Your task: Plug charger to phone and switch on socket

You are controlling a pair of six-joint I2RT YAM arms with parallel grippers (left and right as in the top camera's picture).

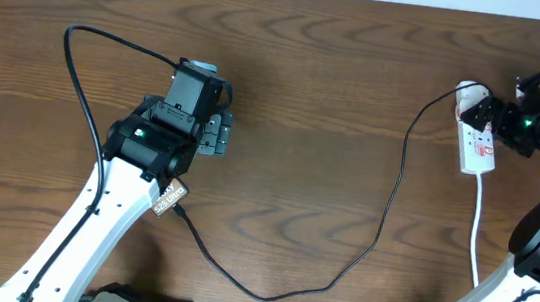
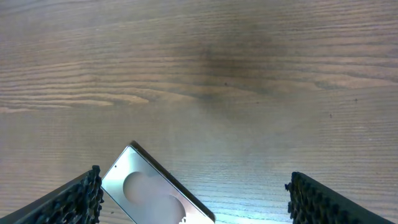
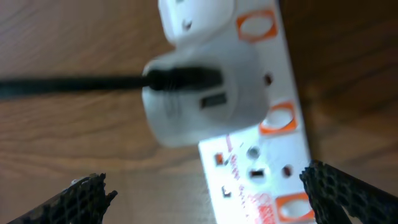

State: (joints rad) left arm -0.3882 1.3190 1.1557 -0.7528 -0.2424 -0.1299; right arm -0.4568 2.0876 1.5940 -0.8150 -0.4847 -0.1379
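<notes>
1. Socket (image 1: 478, 153) lay far right, long axis running near to far, white cord (image 1: 477, 223) trailing toward the robot.
2. Charger cable (image 1: 396, 189) left its far end, looping leftward.
3. Phone (image 2: 149, 193) lay skewed beneath the left gripper (image 2: 193, 182), jaws spread wide.
4. Right gripper (image 3: 205, 180) hung wide apart over the socket.

We see the socket (image 3: 261, 168) slanting from top centre to lower right, a white adapter (image 3: 199, 99) plugged into it, the charger (image 3: 68, 86) running left; the right gripper (image 3: 208, 199) gapes across the bottom corners.
</notes>
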